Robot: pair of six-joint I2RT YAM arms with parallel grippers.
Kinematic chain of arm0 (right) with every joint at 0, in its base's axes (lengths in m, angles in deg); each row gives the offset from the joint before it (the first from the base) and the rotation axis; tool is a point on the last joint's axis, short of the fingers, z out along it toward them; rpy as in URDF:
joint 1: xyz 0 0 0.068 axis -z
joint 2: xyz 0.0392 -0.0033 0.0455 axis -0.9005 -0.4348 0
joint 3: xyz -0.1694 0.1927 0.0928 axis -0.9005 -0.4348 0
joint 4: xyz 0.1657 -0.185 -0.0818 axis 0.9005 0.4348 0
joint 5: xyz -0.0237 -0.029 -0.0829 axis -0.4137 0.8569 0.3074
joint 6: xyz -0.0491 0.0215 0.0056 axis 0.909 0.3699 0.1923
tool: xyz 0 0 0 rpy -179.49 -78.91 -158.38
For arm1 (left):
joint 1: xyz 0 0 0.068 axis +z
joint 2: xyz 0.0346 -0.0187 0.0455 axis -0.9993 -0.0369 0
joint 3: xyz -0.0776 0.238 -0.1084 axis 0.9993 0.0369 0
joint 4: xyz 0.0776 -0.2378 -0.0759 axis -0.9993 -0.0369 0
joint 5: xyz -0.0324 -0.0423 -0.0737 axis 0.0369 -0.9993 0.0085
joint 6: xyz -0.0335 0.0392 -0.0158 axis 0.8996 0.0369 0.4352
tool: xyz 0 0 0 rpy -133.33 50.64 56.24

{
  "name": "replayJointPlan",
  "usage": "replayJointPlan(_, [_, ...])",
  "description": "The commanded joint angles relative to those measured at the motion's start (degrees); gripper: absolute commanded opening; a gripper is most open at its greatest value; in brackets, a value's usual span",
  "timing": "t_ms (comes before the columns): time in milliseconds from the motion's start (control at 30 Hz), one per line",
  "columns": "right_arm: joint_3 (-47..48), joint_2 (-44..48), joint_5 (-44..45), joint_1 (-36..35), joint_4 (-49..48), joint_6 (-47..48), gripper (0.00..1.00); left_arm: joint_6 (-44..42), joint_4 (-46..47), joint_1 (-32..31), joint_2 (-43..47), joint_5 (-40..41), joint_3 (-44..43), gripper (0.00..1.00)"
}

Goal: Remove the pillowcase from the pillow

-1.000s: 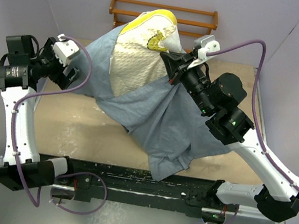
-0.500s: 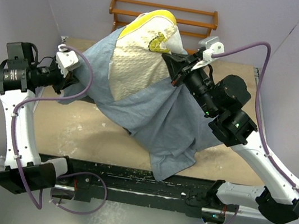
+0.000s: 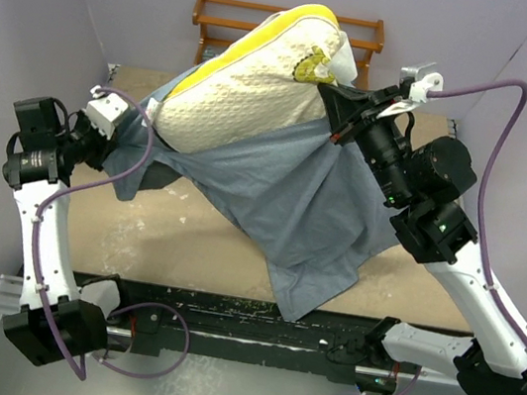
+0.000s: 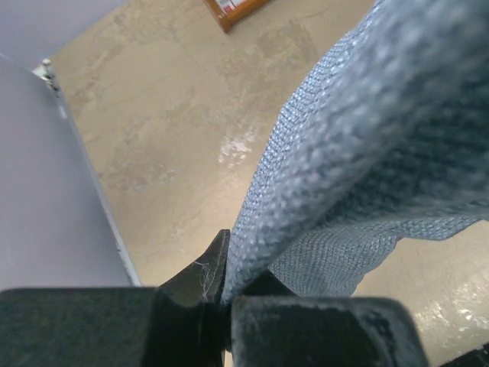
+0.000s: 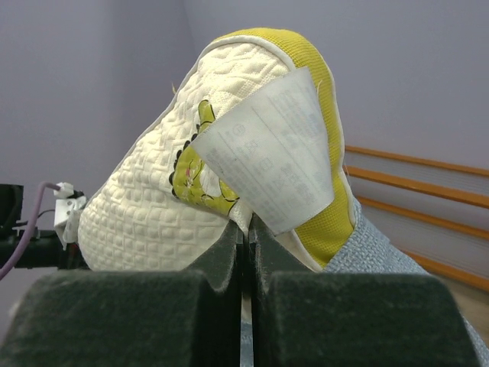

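The cream quilted pillow (image 3: 245, 89) with yellow edging is held tilted up above the table's back. My right gripper (image 3: 333, 91) is shut on its corner beside the white tag (image 5: 267, 153); in the right wrist view the fingertips (image 5: 246, 229) pinch the pillow (image 5: 145, 206) seam. The blue-grey pillowcase (image 3: 303, 204) hangs off the pillow's lower part and drapes down to the table's front. My left gripper (image 3: 125, 136) is shut on the pillowcase's left edge; the left wrist view has the fabric (image 4: 344, 153) running out from between the closed jaws (image 4: 223, 289).
A wooden rack (image 3: 289, 21) stands against the back wall behind the pillow, with its rails (image 5: 412, 180) also in the right wrist view. The beige tabletop (image 3: 138, 228) lies below. Grey-purple walls close in on the left and right.
My left gripper has closed on the pillowcase's edge and moved down. My right arm has lifted the pillow up and to the right, baring more of it.
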Motion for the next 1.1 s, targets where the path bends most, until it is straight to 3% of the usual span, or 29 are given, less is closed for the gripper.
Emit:
replayJointPlan(0, [2.7,4.9,3.1,2.6,-19.4,-5.7,0.0,1.4,-0.8,1.7,-0.8,2.1,4.1,0.0])
replayJointPlan(267, [2.3,5.0,3.1,4.9,-22.5,-12.8,0.0,2.9,-3.3,1.6,-2.2,-2.7,4.8,0.0])
replayJointPlan(333, [2.4,4.9,3.5,5.3,-23.0,-13.8,0.0,2.1,-4.1,1.7,-3.0,-3.7,4.6,0.05])
replayJointPlan(400, [3.0,4.5,4.0,5.5,-22.8,-14.5,0.0,0.8,-5.9,1.6,-3.3,-5.7,3.7,0.19])
replayJointPlan(533, [3.5,3.0,3.4,5.8,-22.5,-15.4,0.0,0.0,-9.1,1.7,-1.9,-11.9,-0.8,0.59])
replayJointPlan(600, [3.9,1.6,1.7,5.8,-21.9,-15.5,0.0,-1.1,-14.0,1.7,-1.9,-17.0,-8.5,0.76])
replayJointPlan(667, [4.8,-0.4,-0.4,5.8,-19.9,-15.0,0.0,-0.4,-19.4,1.7,-2.8,-22.2,-21.5,0.9])
replayJointPlan(733, [4.9,-2.4,-3.0,5.8,-18.9,-14.3,0.0,2.6,-21.8,1.6,-4.3,-27.7,-33.7,0.99])
replayJointPlan(833, [4.3,-4.9,-5.5,5.8,-18.0,-14.0,0.0,5.1,-28.7,1.6,-8.6,-36.4,-51.1,0.99])
replayJointPlan(900, [4.4,-6.9,-8.6,5.7,-18.9,-12.7,0.0,8.9,-30.4,1.6,-10.5,-42.4,-57.3,0.99])
replayJointPlan(967, [4.2,-8.8,-11.3,4.6,-19.0,-13.5,0.0,16.5,-23.7,1.6,-9.1,-44.8,-55.5,0.99])
replayJointPlan(1067, [4.1,-11.6,-10.2,-0.6,-18.8,-9.4,0.0,29.4,-7.6,1.6,-4.5,-43.4,-44.1,0.99])
